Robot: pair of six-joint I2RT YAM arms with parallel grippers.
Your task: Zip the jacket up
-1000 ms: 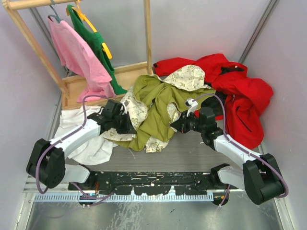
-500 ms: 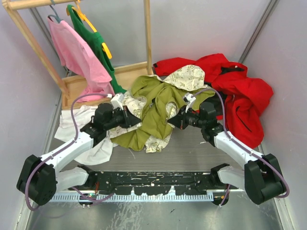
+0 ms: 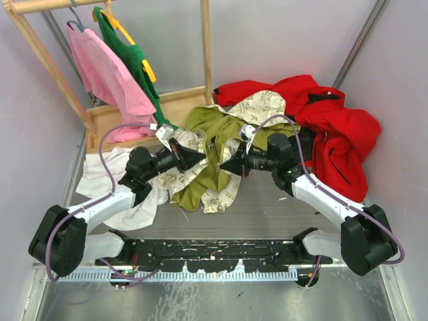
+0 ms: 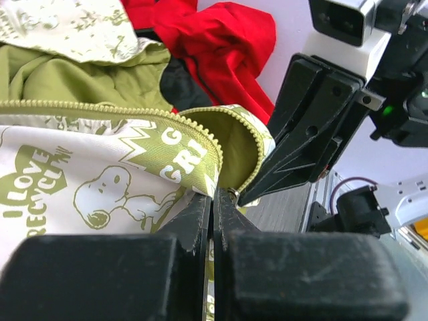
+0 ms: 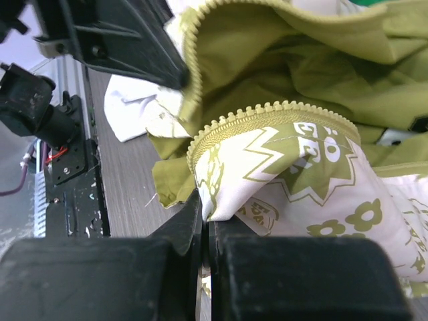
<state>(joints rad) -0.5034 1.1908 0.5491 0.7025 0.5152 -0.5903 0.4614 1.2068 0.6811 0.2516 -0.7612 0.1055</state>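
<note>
1. from above, the jacket [image 3: 212,144] lies crumpled at the middle of the table [image 3: 267,214], between one white garment [image 3: 137,212] toward the left edge and one red jacket [image 3: 334,134] at the far right corner. one pink shirt [image 3: 107,73] and one green shirt [image 3: 137,63] hang on a wooden rack [image 3: 187,100].
2. only my wrist views show the zipper teeth [image 4: 134,110] and the print: "i love recycl…" and "gri".
3. my left gripper [image 4: 212,200] pinches the jacket's zipper end, jaws closed. my right gripper [image 5: 204,214] clamps the facing cream edge.

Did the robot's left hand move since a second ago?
Yes. The left gripper, shut on the jacket, went mostly upward, away from the table top; earlier it sat lower over the table.
</note>
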